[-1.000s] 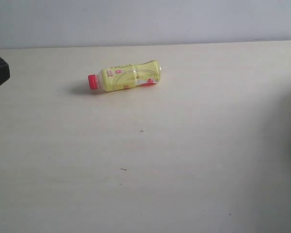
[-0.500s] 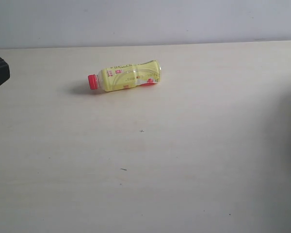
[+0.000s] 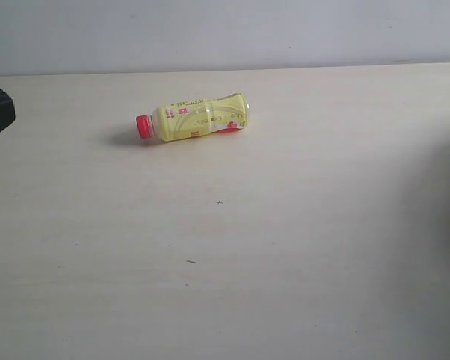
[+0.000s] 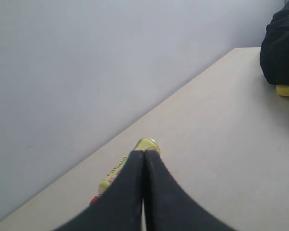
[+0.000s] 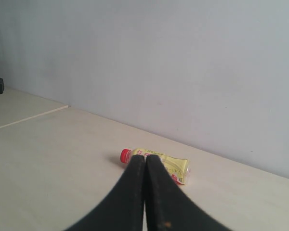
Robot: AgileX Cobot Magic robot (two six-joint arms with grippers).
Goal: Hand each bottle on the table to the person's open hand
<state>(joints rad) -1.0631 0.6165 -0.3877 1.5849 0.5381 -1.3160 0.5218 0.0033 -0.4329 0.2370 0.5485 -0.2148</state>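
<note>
Yellow bottle [image 3: 199, 118], cap toward 9 o'clock, lies on table [image 3: 285, 262] awaiting handover; left gripper [image 4: 144, 153] and right gripper [image 5: 145, 156] pressed together, empty.

Left gripper [image 4: 143, 156], black fingers [image 4: 127, 192] pressed tip to tip, empty, right gripper [image 5: 145, 159] likewise closed flat together, nothing held

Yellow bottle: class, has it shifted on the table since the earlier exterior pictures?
No. The yellow bottle lies where it did, unchanged against the small cross mark on the table.
</note>
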